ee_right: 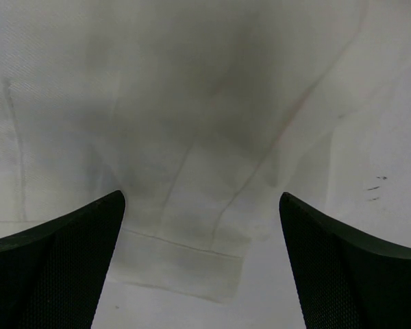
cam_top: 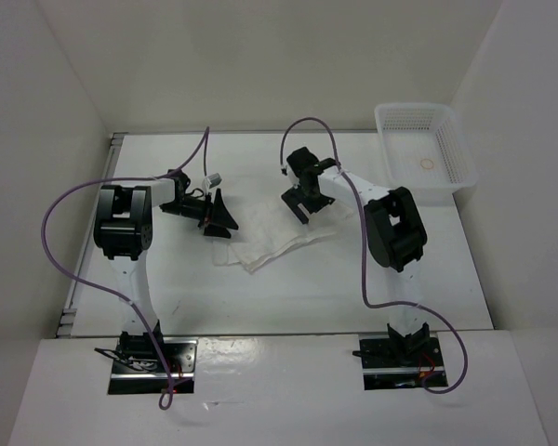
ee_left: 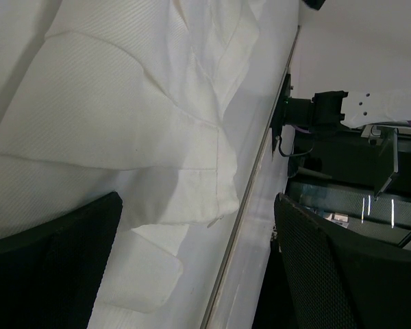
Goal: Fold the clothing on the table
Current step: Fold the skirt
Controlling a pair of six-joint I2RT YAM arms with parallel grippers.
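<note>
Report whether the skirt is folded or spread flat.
Partly folded: the skirt lies in overlapping layers on the table, edges uneven.

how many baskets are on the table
1: a white mesh basket at the far right corner of the table, apart from the skirt. Nothing seems to hide another.

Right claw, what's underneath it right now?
The white pleated skirt lies below the open right claw, with creases and a folded edge showing between its fingers. The table is covered by the fabric there, so nothing beneath it can be seen.
</note>
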